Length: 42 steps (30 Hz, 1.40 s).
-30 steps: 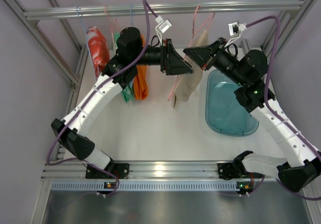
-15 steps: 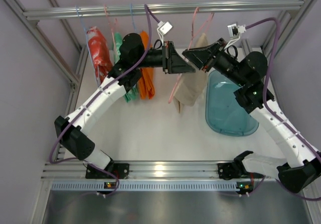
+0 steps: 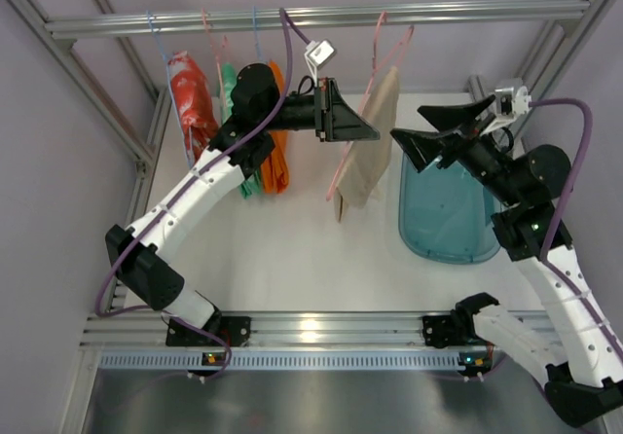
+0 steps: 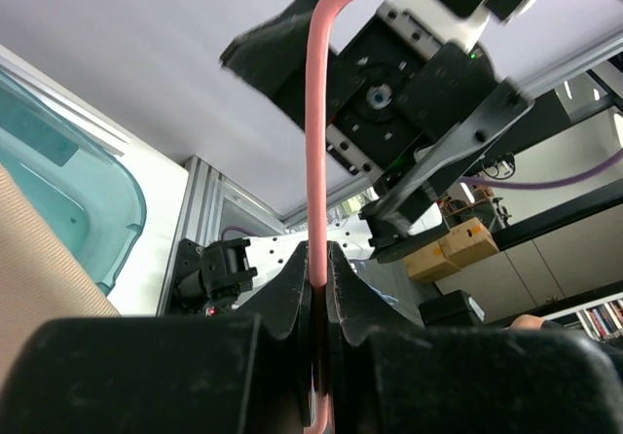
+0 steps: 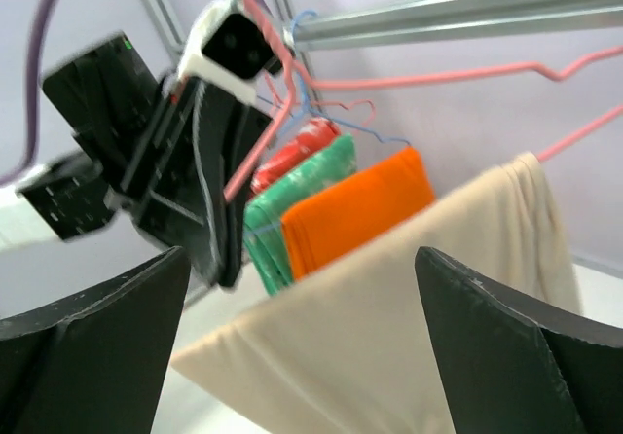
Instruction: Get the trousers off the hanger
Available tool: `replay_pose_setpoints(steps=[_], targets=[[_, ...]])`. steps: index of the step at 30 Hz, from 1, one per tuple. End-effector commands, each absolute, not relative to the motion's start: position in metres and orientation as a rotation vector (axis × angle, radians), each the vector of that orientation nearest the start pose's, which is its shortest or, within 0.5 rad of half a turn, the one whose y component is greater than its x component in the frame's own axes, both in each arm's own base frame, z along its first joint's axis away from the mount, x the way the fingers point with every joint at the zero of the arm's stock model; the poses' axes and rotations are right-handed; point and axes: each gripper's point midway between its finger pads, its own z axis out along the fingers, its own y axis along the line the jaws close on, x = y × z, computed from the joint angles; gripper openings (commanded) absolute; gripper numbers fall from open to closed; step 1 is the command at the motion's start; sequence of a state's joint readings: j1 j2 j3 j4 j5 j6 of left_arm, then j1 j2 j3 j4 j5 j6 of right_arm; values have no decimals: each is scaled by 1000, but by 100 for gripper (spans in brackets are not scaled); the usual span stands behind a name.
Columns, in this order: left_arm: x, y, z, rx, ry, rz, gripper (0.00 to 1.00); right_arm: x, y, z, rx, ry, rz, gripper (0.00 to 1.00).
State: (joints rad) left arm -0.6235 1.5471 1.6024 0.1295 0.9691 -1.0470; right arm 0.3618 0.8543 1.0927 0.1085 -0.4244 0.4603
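The pale beige trousers (image 3: 370, 152) hang draped over a pink hanger (image 3: 343, 166) on the top rail (image 3: 321, 16). My left gripper (image 3: 368, 132) is shut on the hanger's pink wire (image 4: 316, 142), which runs up between its jaws (image 4: 319, 259); the beige cloth (image 4: 39, 278) lies right by its fingertips. My right gripper (image 3: 407, 123) stands wide open to the right of the trousers, apart from them, with nothing in it. In the right wrist view the beige trousers (image 5: 389, 327) fill the space beyond the open fingers (image 5: 88, 356). The orange trousers (image 3: 276, 162) hang further left, partly behind my left arm.
A red cloth (image 3: 190, 93) and a green cloth (image 3: 230, 79) hang on other hangers at the left of the rail. A teal bin (image 3: 443, 215) sits on the white table under my right arm. Aluminium frame posts (image 3: 117, 113) close in both sides.
My right gripper has opened, let go at the top of the beige trousers and drawn back to the right. My left gripper has shut on the pink hanger.
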Motion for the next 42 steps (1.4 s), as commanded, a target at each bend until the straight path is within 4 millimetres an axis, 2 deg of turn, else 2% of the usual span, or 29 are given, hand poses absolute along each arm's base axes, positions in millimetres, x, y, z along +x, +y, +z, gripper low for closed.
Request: replay_pose_setpoints(steps=[1, 2, 3, 5, 6, 9, 12, 17, 19, 23, 26, 33, 38, 42], targets=[[208, -353, 521, 752, 1423, -1896, 0, 241, 173, 441, -406, 1300, 801, 99], [207, -353, 521, 760, 1420, -1898, 0, 241, 172, 434, -429, 1307, 779, 99], [207, -354, 522, 762, 1418, -1902, 0, 244, 172, 415, -468, 1332, 736, 99], [206, -354, 524, 769, 1415, -1906, 0, 243, 170, 401, -508, 1335, 703, 99], [206, -354, 524, 779, 1414, -1908, 0, 243, 174, 385, -581, 1337, 679, 99], [207, -355, 523, 784, 1419, -1914, 0, 240, 180, 369, -680, 1329, 673, 99], [211, -357, 525, 753, 1422, -1913, 0, 232, 186, 374, -742, 1282, 693, 99], [227, -361, 525, 659, 1441, -1894, 0, 232, 191, 379, -679, 1275, 715, 99], [233, -362, 529, 615, 1441, -1890, 0, 231, 196, 375, -674, 1280, 721, 99], [247, -366, 529, 539, 1459, -1874, 0, 215, 222, 365, -773, 1249, 731, 100], [252, -368, 534, 524, 1452, -1875, 0, 217, 235, 353, -806, 1253, 665, 99], [255, -372, 534, 530, 1462, -1880, 0, 260, 220, 351, -692, 1241, 412, 99], [256, -371, 532, 519, 1470, -1876, 0, 281, 215, 367, -601, 1230, 346, 99], [253, -370, 533, 531, 1467, -1879, 0, 287, 222, 372, -599, 1223, 358, 99]])
